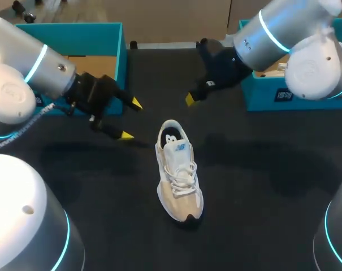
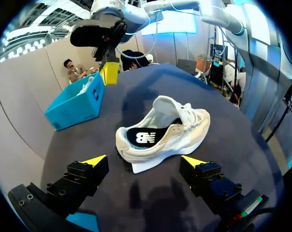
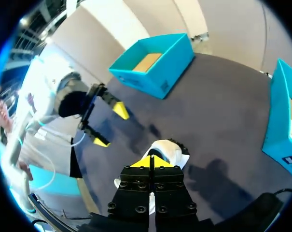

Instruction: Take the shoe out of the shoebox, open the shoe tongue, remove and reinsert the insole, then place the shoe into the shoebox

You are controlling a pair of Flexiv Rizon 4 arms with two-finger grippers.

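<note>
Now the left gripper (image 1: 131,119) hovers spread beside the shoe (image 1: 179,178), right gripper (image 1: 190,99) pinched.

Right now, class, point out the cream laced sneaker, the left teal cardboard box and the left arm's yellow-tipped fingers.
Cream laced sneaker (image 1: 182,174), head view, laces.
Left teal cardboard box (image 1: 74,38), head view, back wall.
Left arm's yellow-tipped fingers (image 1: 127,135), head view, one tip.

This looks like a robotics lab. Two bulky grey-white robot arms with glowing cyan rings, the left arm (image 1: 40,68) and the right arm (image 1: 272,34), lean over a black table (image 1: 261,186). One pale shoe (image 1: 179,180) lies staged on it. A teal left shoebox (image 1: 74,36) and right shoebox (image 1: 261,96) sit at the far corners.
</note>
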